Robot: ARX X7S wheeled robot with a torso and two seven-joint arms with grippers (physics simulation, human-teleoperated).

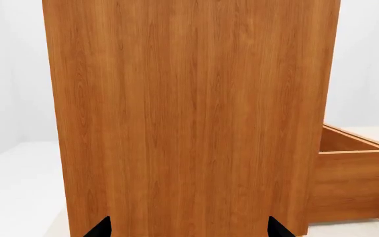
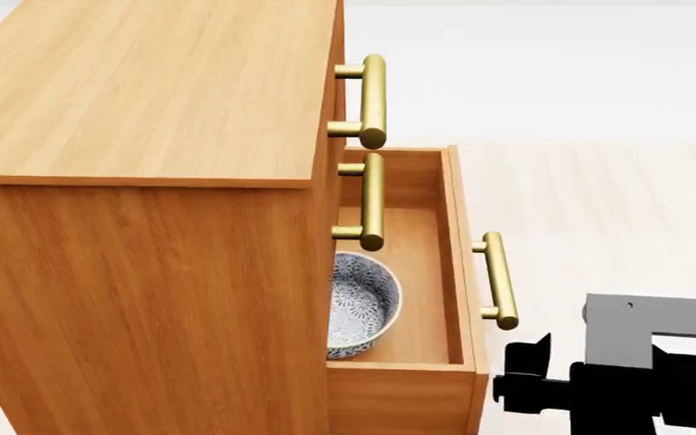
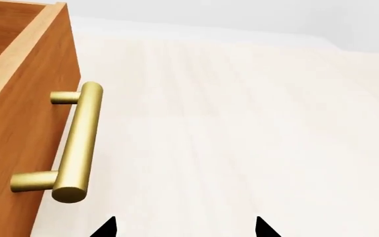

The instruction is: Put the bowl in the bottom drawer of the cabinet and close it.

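head view looks down on the cabinet; both wrist views sit close, sharing its bottom drawer.

The bottom drawer shows its orange-brown front at nine o'clock, with its brass bar handle standing out on two short posts. The right gripper shows two dark fingertips at six o'clock, wide apart over the pale floor.
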